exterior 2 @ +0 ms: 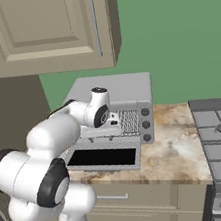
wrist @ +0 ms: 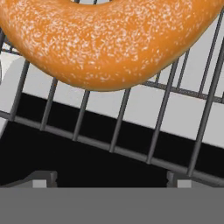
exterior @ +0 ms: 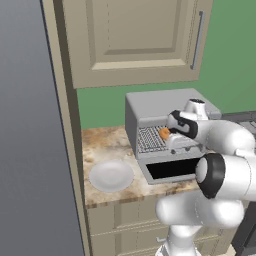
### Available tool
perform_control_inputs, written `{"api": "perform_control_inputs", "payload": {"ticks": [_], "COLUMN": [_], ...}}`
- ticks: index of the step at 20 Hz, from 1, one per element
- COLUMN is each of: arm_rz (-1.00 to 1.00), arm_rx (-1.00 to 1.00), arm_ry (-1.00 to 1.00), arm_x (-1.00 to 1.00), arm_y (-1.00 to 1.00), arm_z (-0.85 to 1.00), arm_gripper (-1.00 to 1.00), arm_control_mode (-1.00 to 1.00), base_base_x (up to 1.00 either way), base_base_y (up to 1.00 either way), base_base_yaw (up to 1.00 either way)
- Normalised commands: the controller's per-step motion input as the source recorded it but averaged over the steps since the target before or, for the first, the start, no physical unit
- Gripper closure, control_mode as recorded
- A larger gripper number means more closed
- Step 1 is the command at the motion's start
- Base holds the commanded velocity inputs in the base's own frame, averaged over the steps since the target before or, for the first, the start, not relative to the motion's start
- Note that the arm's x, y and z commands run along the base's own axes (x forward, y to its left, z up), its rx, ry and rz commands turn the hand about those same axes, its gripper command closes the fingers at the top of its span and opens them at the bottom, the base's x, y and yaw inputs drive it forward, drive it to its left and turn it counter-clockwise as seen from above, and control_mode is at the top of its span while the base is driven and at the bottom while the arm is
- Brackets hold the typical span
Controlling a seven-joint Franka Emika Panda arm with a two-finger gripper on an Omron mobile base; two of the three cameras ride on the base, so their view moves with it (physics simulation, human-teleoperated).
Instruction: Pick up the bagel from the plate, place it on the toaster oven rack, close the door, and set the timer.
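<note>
The bagel [wrist: 109, 43] lies on the toaster oven rack [wrist: 118, 131], its orange, speckled ring resting across the thin dark grey bars with only its lower curve showing in the hand view. From the left base view the bagel [exterior: 164, 133] shows as a small orange spot on the rack [exterior: 149, 139], inside the grey toaster oven [exterior: 165, 107] and just in front of the robot's hand.

The gripper [wrist: 109, 177] sits low beneath the bagel in the hand view, its jaws spread wide — the two dark fingertips [wrist: 41, 178] stand far apart and grasp nothing, clear of the bagel.

The door [exterior: 172, 170] hangs open, folded down flat in front of the toaster oven, its dark glass window facing up. In the right base view the door [exterior 2: 104, 158] juts out over the table [exterior 2: 175, 153], and the oven's control knobs [exterior 2: 146, 124] run down its right side.

The plate [exterior: 111, 176] rests on the table to the left of the toaster oven, near the open door but apart from it — pale, round and bare. A beige cabinet [exterior: 135, 40] hangs above the toaster oven, and a stove [exterior 2: 220, 135] lies to its right.
</note>
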Motion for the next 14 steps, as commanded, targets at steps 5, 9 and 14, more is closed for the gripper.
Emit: {"api": "perform_control_inputs", "payload": {"ticks": [5,9,14], "arm_rz": [0.0,0.0,0.0], "arm_rx": [0.0,0.0,0.0], "arm_ry": [0.0,0.0,-0.06], "arm_x": [0.65,0.37,-0.75], "arm_y": [0.0,0.0,-0.26], "arm_z": [0.0,0.0,0.0], "arm_gripper": [-1.0,-1.0,-1.0], "arm_control_mode": [-1.0,-1.0,-1.0], "base_base_x": [0.0,0.0,0.0], "base_base_y": [0.0,0.0,0.0], "base_base_yaw": [0.0,0.0,0.0]}}
